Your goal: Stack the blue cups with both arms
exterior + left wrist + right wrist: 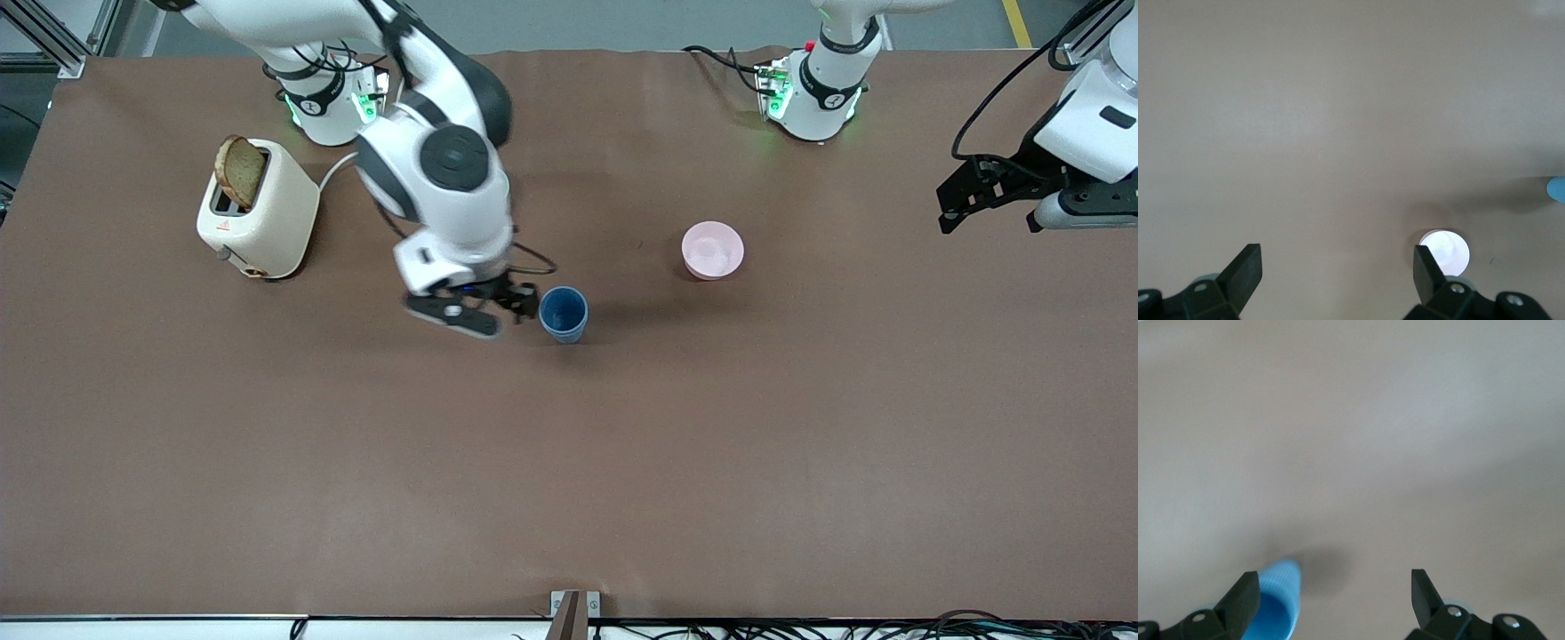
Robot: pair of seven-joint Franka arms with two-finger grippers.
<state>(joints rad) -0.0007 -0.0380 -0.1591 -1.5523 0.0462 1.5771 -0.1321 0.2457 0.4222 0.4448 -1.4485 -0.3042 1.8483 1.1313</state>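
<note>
One blue cup (563,313) stands upright on the brown table near its middle; a second blue cup does not show apart from it. My right gripper (520,300) hangs well above the table near this cup, toward the right arm's end of the table, and is open and empty. In the right wrist view the cup (1279,603) lies next to one finger (1245,597) of the right gripper (1335,593), off its centre. My left gripper (989,213) waits open and empty above the left arm's end of the table. It also shows in its own view (1337,267), over the table.
A pink bowl (712,250) sits between the cup and the left arm's base; it also shows in the left wrist view (1446,250). A cream toaster (258,213) holding a slice of bread (240,171) stands near the right arm's base.
</note>
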